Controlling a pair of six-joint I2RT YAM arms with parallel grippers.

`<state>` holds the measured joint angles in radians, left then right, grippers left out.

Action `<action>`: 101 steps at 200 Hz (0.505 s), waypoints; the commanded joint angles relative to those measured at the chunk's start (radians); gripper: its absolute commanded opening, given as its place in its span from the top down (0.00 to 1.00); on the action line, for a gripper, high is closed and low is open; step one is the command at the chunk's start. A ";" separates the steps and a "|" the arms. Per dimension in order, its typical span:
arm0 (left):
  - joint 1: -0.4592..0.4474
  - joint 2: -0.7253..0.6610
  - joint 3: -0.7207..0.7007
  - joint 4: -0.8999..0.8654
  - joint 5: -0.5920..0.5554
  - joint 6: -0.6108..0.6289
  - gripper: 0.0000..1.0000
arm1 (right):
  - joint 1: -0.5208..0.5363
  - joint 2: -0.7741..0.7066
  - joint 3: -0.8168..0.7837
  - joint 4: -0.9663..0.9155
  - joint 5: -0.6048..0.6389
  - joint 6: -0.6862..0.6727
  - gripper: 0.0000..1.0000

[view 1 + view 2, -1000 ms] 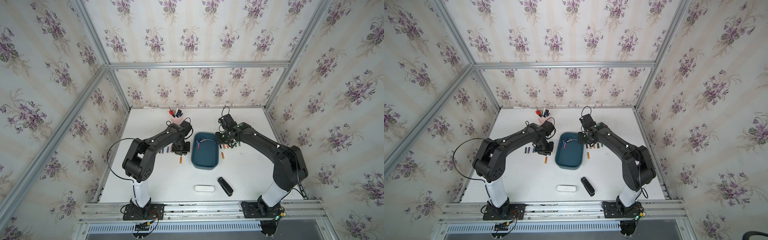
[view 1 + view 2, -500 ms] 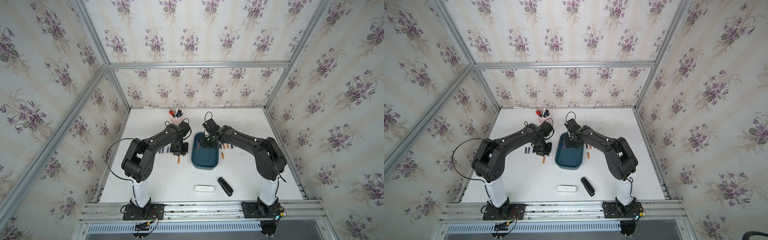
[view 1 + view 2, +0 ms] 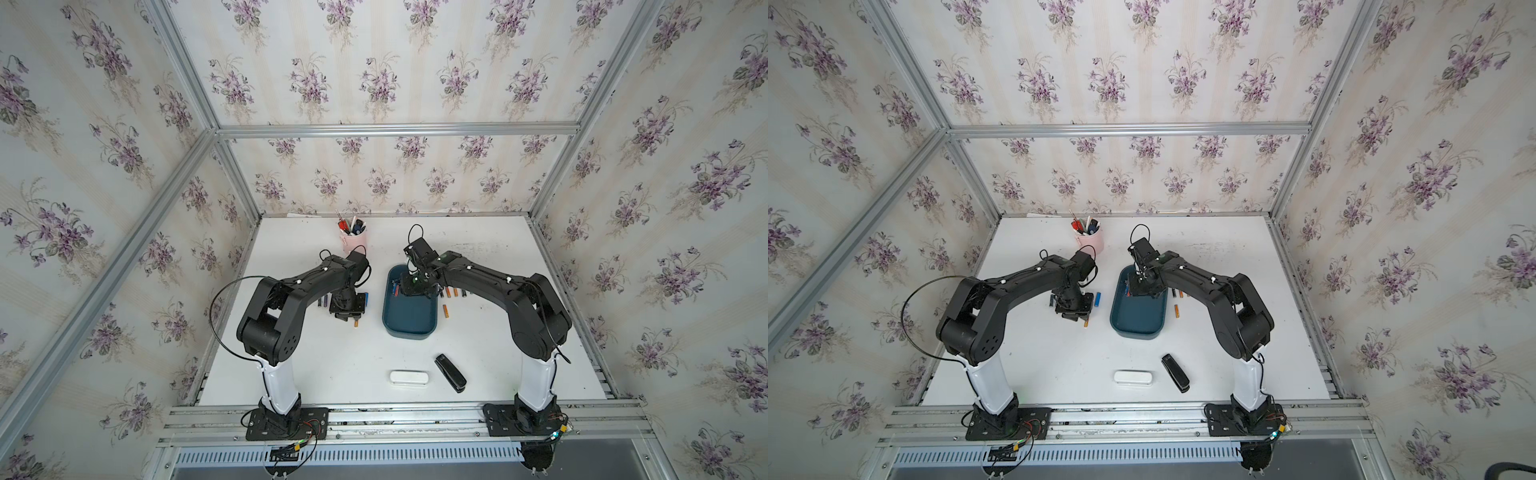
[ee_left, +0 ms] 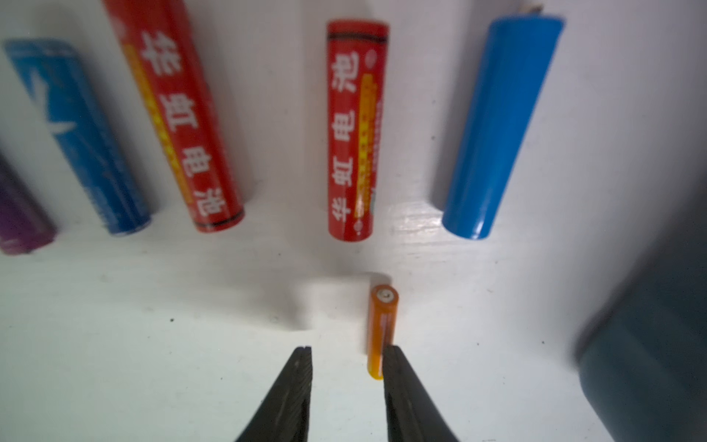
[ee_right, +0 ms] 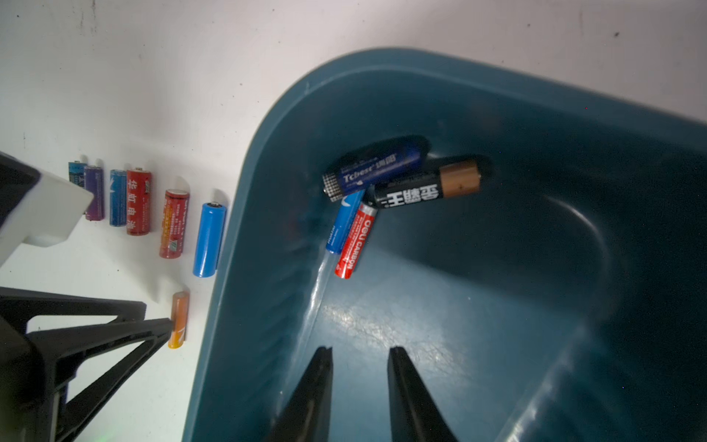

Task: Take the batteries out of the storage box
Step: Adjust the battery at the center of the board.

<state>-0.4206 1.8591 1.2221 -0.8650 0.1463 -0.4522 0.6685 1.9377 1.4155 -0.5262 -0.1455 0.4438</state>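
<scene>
Since the left arm sits low over the table [image 3: 332, 365], its wrist cam gets a close look at a row of batteries [image 4: 354, 130] lying side by side. There's a purple one [image 4: 19, 214], a blue printed one [image 4: 76, 134], two red ones with Chinese print, then a plain blue one [image 4: 497, 126].

The left gripper [image 4: 346, 350] has its fingers spread with nothing gripped between them. A skinny orange battery [image 4: 382, 325] lies flat just under one fingertip and looks like it's touching it.

Next over is the storage box [image 3: 409, 320], the teal tub, right beside that row. Four batteries sit in it, heaped in the far corner on the left arm's side: a dark blue one [image 5: 377, 164], a black one [image 5: 421, 189] with a copper end, a light blue one [image 5: 344, 224] and a red one [image 5: 355, 241].

The right gripper [image 5: 360, 350] hangs inside the tub over bare floor, fingers parted and gripping nothing, clear of that heap.

Past the tub, a few more orange ones [image 3: 445, 311] lie on the table.
</scene>
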 commanded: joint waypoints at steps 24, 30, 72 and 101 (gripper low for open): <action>0.001 -0.029 -0.009 0.038 0.035 -0.005 0.63 | 0.002 -0.003 0.005 -0.011 0.013 -0.014 0.69; 0.001 -0.025 -0.007 0.039 0.038 -0.005 0.64 | 0.002 -0.001 0.004 -0.011 0.014 -0.014 0.69; -0.003 0.009 -0.018 0.064 0.064 -0.017 0.69 | 0.002 -0.010 0.002 -0.016 0.024 -0.017 0.70; -0.009 0.017 -0.021 0.073 0.068 -0.025 0.74 | 0.002 -0.013 0.005 -0.026 0.034 -0.025 0.70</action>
<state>-0.4259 1.8706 1.1999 -0.8040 0.2001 -0.4641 0.6682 1.9327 1.4155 -0.5385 -0.1329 0.4335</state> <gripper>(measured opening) 0.280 0.304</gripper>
